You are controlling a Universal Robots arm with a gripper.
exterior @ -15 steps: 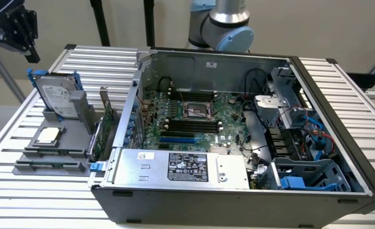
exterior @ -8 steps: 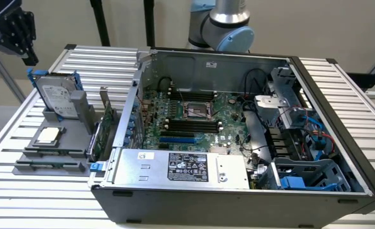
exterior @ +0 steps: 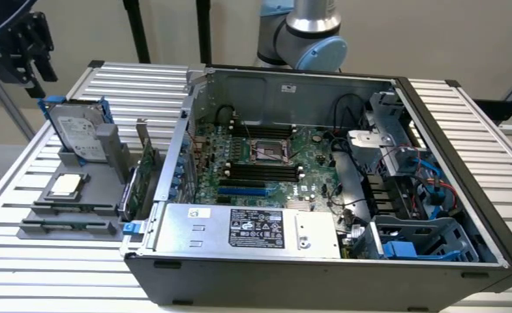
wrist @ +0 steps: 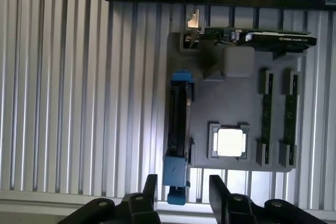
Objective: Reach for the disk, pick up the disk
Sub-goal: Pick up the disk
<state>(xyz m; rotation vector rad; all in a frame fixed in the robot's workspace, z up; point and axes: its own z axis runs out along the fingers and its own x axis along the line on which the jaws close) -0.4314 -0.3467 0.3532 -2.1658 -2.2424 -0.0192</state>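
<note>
Black two-fingered pincer (wrist: 182, 181), jaws apart and empty, hangs above the flat silver-grey metal disk (wrist: 177, 124) in its blue plastic frame, standing on edge in a grey plastic rack (wrist: 231, 103). Rigid, likely weighty and shock-sensitive; best clamped across its flat faces.

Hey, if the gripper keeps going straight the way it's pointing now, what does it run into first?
Most likely the disk, standing on edge in the grey holder. Its blue-framed edge lies roughly in line between the open fingers of the gripper. How far off it is remains unclear.
</note>
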